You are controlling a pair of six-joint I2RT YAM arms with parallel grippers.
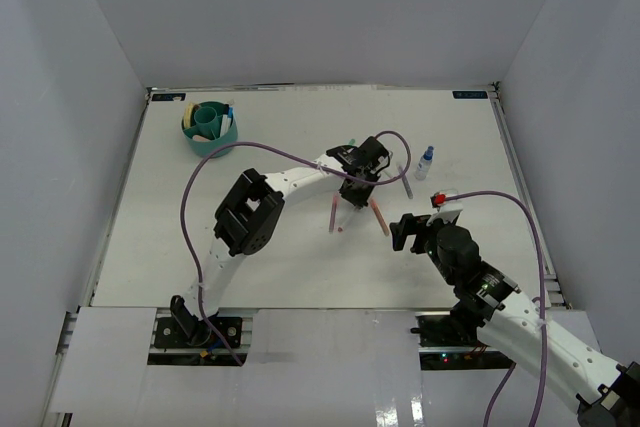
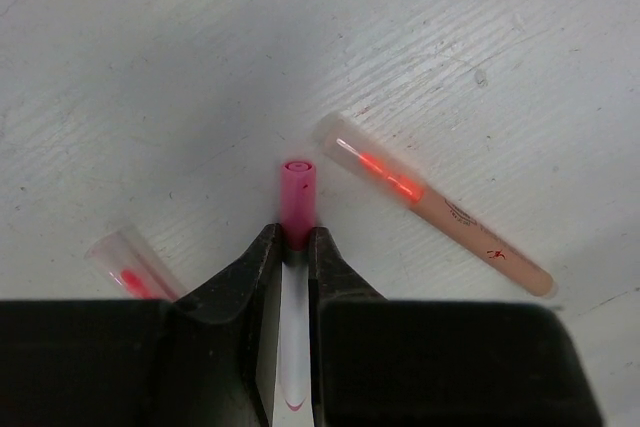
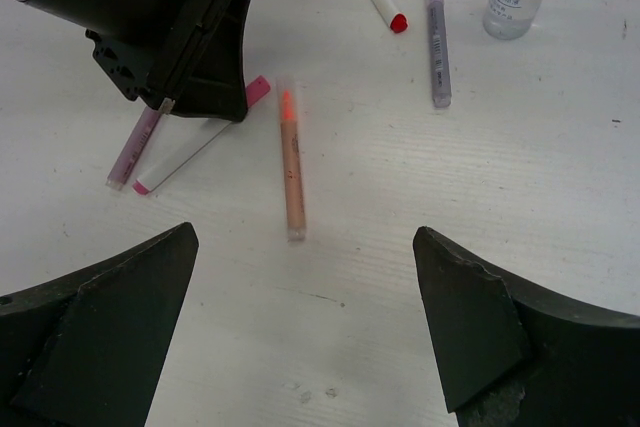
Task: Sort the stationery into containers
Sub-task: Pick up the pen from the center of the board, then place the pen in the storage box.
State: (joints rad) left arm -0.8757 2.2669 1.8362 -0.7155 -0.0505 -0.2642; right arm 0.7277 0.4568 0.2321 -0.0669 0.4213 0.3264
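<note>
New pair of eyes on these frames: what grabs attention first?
The left gripper, mid-table, is shut on a pink-capped marker, with an orange-tipped marker lying loose beside it. The right gripper hangs open close by, holding nothing. The teal organizer sits far off in the back left corner of the table, already holding a few items.

The left arm [image 1: 245, 215] rises from its base at the near edge, folds sharply at the elbow and stretches forward and to the right; its wrist tips downward; the left gripper [image 2: 296, 239] points down at a slant, jaws pinched tight on a pink-capped marker [image 2: 298, 187]; the right arm [image 1: 520, 312] reaches from the near right corner forward and to the left; the right gripper [image 3: 305, 237] hangs low, angled downward, its fingers [image 3: 110, 327] spread wide, holding nothing.
</note>
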